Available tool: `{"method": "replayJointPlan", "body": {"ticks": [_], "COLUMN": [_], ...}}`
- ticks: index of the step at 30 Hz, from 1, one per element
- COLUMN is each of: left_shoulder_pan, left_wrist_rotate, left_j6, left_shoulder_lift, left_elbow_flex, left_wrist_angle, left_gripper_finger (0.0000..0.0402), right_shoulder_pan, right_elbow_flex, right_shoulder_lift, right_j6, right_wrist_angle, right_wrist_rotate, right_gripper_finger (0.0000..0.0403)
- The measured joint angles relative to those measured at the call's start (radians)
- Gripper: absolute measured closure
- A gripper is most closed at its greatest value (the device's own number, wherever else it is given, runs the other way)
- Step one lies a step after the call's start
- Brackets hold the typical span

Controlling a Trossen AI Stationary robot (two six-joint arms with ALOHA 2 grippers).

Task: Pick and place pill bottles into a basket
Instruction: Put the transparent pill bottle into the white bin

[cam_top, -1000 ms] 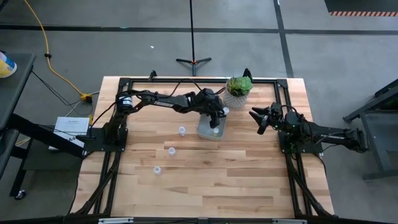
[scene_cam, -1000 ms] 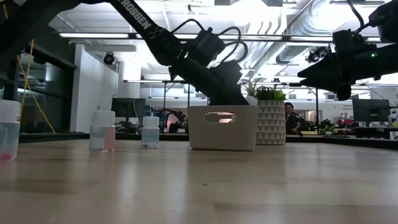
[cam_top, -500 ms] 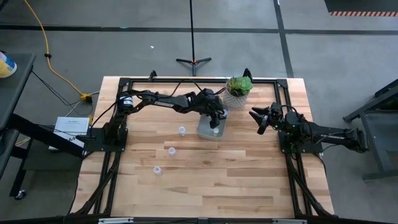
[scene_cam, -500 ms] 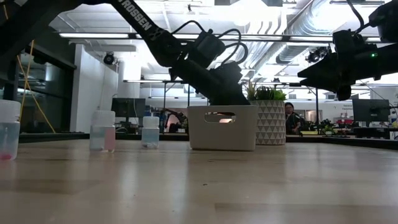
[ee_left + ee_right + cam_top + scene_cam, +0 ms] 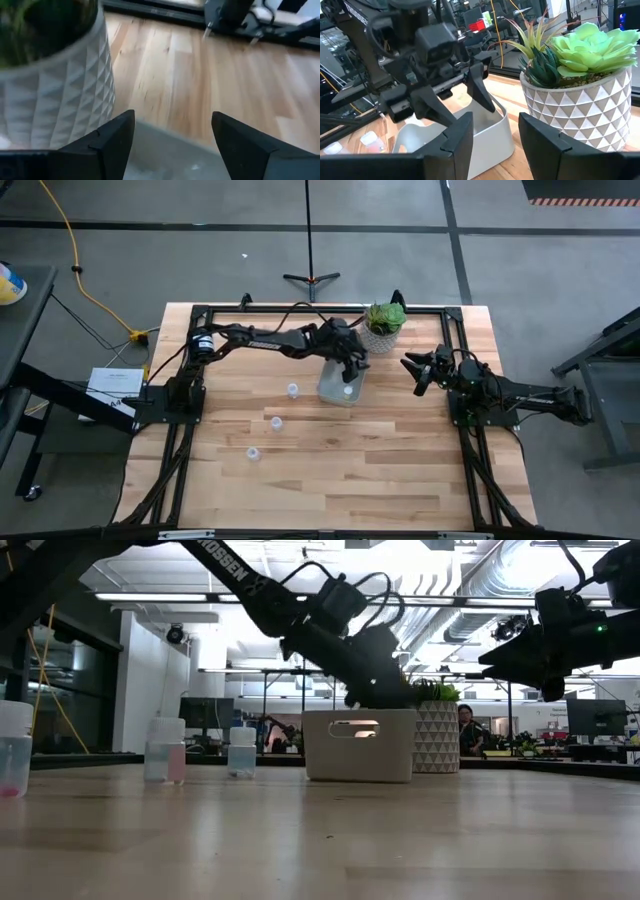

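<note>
The basket (image 5: 338, 387) is an opaque greyish bin standing near the table's far middle, next to the potted plant; it also shows in the low view (image 5: 358, 745). One white pill bottle (image 5: 347, 391) lies inside it. Three more pill bottles stand upright on the table to its left (image 5: 292, 390) (image 5: 276, 423) (image 5: 253, 452). My left gripper (image 5: 352, 364) hovers open and empty just above the basket's far end (image 5: 465, 112). My right gripper (image 5: 415, 370) hangs open and empty above the table's right side.
A white patterned pot with a green plant (image 5: 382, 328) stands just beyond the basket, close to my left gripper (image 5: 55, 95). A black frame (image 5: 300, 308) runs along the table's edges. Bare wood lies toward the near edge (image 5: 340, 470).
My left gripper has risen out of the basket to just above its rim and shifted slightly toward the plant pot. The basket and the bottles have stayed where they were.
</note>
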Motion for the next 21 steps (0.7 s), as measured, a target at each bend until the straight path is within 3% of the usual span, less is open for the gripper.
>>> {"method": "replayJointPlan", "body": {"ticks": [5, 8, 12, 17, 21], "left_shoulder_pan": [0.000, 0.000, -0.004, -0.021, -0.029], "left_wrist_rotate": [0.094, 0.151, 0.149, 0.013, -0.169], "left_j6": [-0.001, 0.001, 0.066, 0.080, 0.013], "left_shoulder_lift": [0.000, 0.000, 0.000, -0.004, -0.004], "left_elbow_flex": [0.122, 0.244, 0.417, 0.540, 0.517], "left_wrist_angle": [-0.182, -0.444, -0.873, -1.282, -1.441], "left_gripper_finger": [0.0101, 0.0101, 0.0101, 0.0101, 0.0101], "right_shoulder_pan": [0.000, 0.000, 0.000, 0.000, 0.000], "right_elbow_flex": [0.000, 0.000, 0.000, 0.000, 0.000], "right_shoulder_lift": [0.000, 0.000, 0.000, 0.000, 0.000], "right_j6": [0.012, 0.015, 0.015, 0.015, 0.015], "right_wrist_angle": [0.000, 0.000, 0.000, 0.000, 0.000], "right_wrist_rotate": [0.000, 0.000, 0.000, 0.000, 0.000], "right_gripper_finger": [0.0253, 0.0253, 0.0253, 0.0253, 0.0253]}}
